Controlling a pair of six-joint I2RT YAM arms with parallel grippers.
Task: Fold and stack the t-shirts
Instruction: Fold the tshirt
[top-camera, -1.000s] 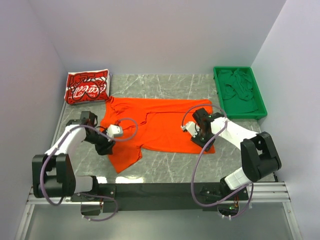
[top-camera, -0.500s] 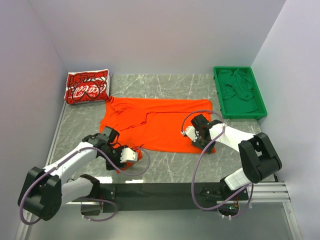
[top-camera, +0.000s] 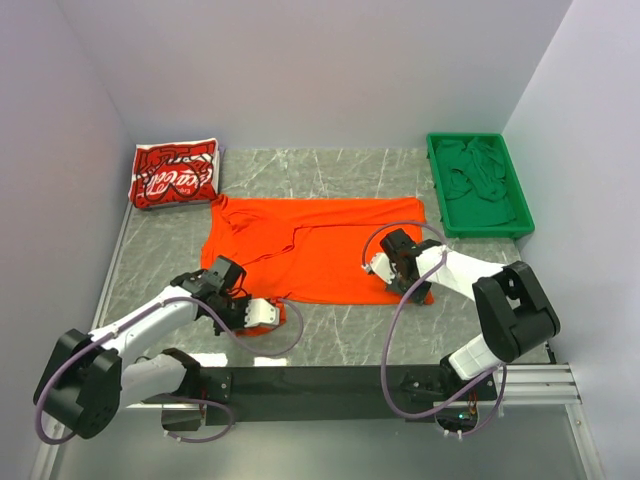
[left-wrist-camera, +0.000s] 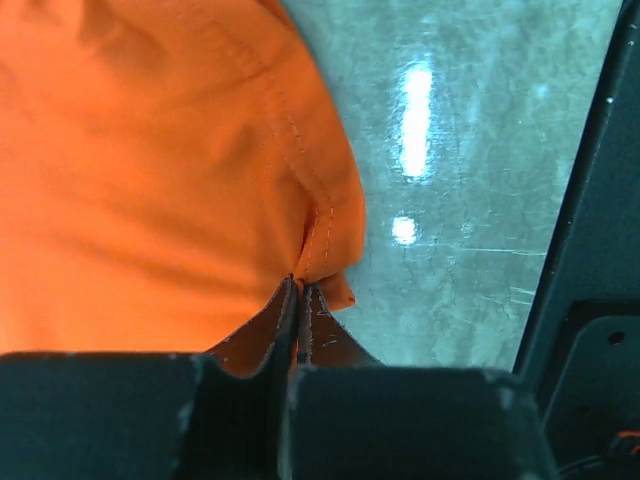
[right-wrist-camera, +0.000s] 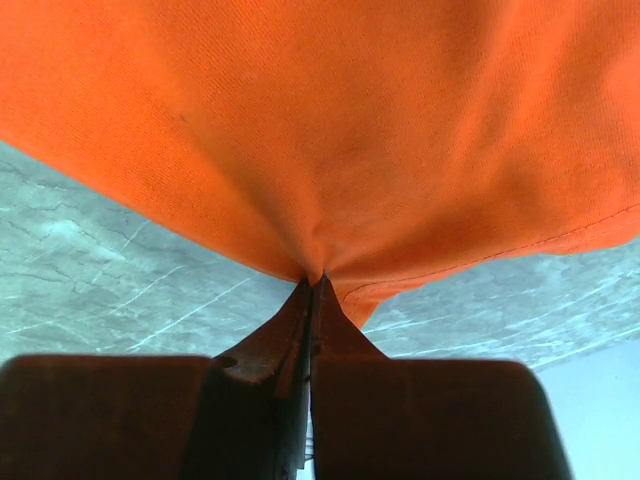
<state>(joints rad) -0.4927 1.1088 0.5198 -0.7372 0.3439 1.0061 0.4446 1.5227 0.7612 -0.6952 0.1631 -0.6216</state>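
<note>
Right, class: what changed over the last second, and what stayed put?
The left gripper swung from the left side of the orange shirt toward the near edge. Its jaws are shut on the near-left flap, which lay spread and is now bunched there. The right gripper barely shifted, jaws shut on the shirt's near right edge. The red shirt and tray stayed put.

Three t-shirts (orange t-shirt (top-camera: 320, 245), red t-shirt (top-camera: 175, 175), green t-shirt), one green tray (top-camera: 465, 137), two hands (left hand (left-wrist-camera: 298, 296), right hand (right-wrist-camera: 312, 286)).

Folded red cloth t-shirt (top-camera: 174, 173), upper left of the top view: white script-logo print, its lettering too small to read.
</note>
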